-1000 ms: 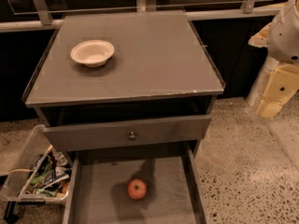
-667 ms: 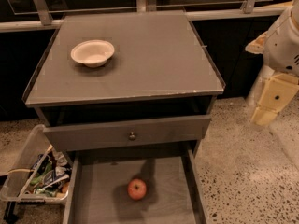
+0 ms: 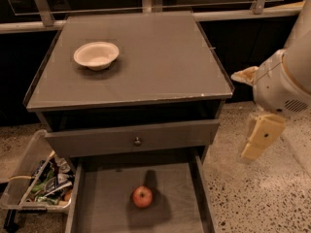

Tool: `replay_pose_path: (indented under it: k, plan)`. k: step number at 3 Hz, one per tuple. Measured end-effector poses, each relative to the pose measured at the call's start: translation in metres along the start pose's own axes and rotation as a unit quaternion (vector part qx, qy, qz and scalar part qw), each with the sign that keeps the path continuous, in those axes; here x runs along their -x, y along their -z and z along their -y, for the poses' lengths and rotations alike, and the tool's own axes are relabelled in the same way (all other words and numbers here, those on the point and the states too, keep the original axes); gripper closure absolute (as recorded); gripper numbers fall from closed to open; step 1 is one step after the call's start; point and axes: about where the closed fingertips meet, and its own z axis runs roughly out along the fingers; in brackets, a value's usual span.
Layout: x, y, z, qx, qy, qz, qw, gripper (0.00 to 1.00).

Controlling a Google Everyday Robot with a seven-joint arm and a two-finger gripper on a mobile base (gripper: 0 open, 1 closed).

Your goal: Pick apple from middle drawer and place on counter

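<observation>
The apple (image 3: 142,196), small and red with a yellowish patch, lies on the bare floor of the open middle drawer (image 3: 102,208) at the bottom of the camera view. The counter (image 3: 160,62) is the flat grey cabinet top above it. My gripper (image 3: 258,139) hangs at the right, beside the cabinet and over the floor. It is to the right of the apple and higher than it, well apart from it. Nothing shows in it.
A white bowl (image 3: 96,55) sits on the counter's left part. The upper drawer front with a round knob (image 3: 137,141) is closed above the open drawer. A clear bin of packets (image 3: 36,181) stands on the speckled floor at the left. A rail runs behind the counter.
My arm and gripper have moved down and to the left, closer to the cabinet's right side. The apple, the bowl and the drawers have not moved.
</observation>
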Motion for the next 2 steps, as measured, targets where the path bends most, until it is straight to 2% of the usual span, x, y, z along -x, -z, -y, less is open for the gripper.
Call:
replay_pose_path:
  k: [1,2]
  plan:
    - [0.0131,-0.0387,-0.0339,0.025,0.044,0.039,0.9979,0.00]
    - [0.0132,-0.0385,-0.0338,0.025,0.044,0.039,0.9980,0.00]
